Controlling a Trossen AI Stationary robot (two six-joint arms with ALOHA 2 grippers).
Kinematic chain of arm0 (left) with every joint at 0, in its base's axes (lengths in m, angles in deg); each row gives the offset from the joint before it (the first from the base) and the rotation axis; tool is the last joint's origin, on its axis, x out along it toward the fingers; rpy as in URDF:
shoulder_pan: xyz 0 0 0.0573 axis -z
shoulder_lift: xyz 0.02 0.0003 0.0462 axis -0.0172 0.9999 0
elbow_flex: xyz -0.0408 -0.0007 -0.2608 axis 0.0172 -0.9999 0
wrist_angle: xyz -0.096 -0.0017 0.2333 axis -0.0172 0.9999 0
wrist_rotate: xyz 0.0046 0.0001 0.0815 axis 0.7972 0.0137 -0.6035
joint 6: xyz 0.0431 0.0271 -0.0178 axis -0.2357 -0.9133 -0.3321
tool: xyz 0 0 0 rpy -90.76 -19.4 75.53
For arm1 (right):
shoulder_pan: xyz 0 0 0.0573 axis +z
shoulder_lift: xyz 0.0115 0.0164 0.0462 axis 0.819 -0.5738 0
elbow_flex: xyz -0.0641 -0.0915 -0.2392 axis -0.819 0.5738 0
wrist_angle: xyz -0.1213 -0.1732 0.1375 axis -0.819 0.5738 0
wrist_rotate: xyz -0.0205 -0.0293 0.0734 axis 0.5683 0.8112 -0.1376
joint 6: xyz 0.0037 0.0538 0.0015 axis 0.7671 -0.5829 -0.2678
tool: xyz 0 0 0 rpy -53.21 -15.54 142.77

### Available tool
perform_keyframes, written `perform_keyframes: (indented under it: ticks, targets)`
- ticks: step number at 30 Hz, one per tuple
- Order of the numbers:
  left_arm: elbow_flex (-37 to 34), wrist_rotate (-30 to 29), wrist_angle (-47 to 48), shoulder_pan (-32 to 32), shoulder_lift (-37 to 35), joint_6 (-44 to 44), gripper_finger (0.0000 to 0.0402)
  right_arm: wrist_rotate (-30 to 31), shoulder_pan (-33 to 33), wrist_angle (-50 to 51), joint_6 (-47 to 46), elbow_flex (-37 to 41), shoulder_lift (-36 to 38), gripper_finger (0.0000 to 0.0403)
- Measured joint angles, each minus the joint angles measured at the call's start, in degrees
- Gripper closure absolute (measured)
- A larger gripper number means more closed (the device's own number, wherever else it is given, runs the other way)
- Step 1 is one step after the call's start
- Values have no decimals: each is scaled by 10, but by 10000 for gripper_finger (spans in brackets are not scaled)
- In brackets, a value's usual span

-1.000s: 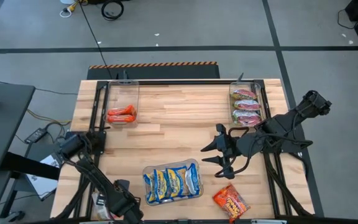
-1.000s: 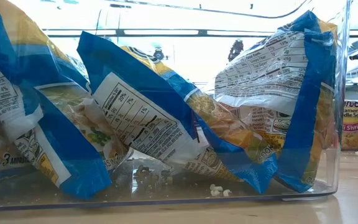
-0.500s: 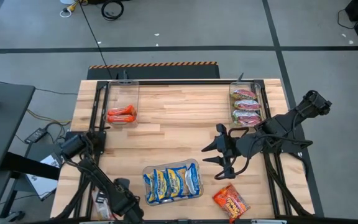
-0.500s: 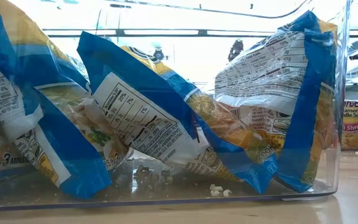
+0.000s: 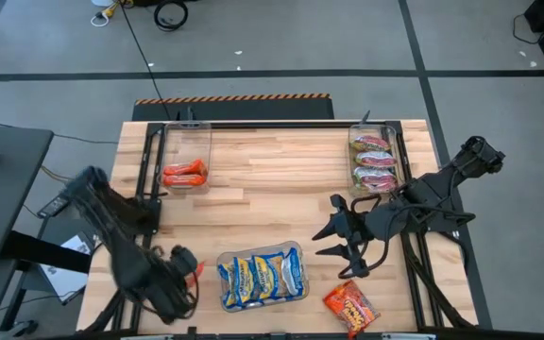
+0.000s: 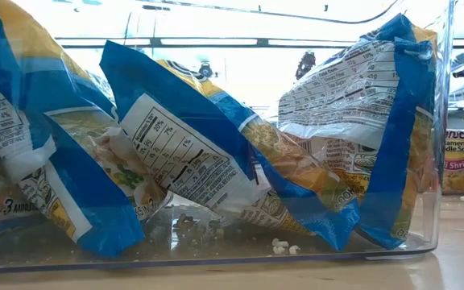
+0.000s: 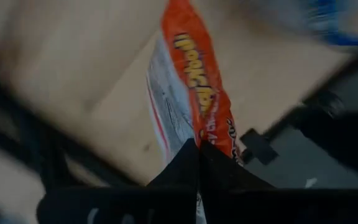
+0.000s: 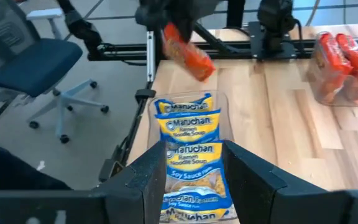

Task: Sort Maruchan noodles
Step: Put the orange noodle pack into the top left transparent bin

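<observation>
While held up: orange packet (image 7: 197, 99) pinched by the left gripper (image 7: 199, 149) at the table's near left corner.
Right gripper (image 5: 340, 241): fingers spread, empty, near-right of centre.
Blue packets (image 5: 261, 276): in the near bin (image 5: 300, 250).

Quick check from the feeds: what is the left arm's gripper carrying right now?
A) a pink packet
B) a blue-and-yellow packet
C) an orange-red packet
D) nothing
C: the left wrist view shows the left gripper with its fingers pinched shut on the end of an orange-red packet, which the right wrist view shows lifted off the table beyond the bin of blue-and-yellow packets.
</observation>
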Motion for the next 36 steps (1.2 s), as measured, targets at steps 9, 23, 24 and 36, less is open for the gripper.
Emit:
perform_keyframes:
  ticks: [9,23,24,36]
  targets:
    - [0,-132,48,-50,-166,-235,396,57,17,1,3,5,-1,241]
    - [0,-189,109,-445,-259,-914,397,109,-45,-24,34,5,-1,240]
    - [0,-185,109,-482,-259,-966,397,109,-54,-29,38,5,-1,240]
    - [-124,-124,-4,-847,-254,-1391,397,109,-138,-117,44,5,-1,240]
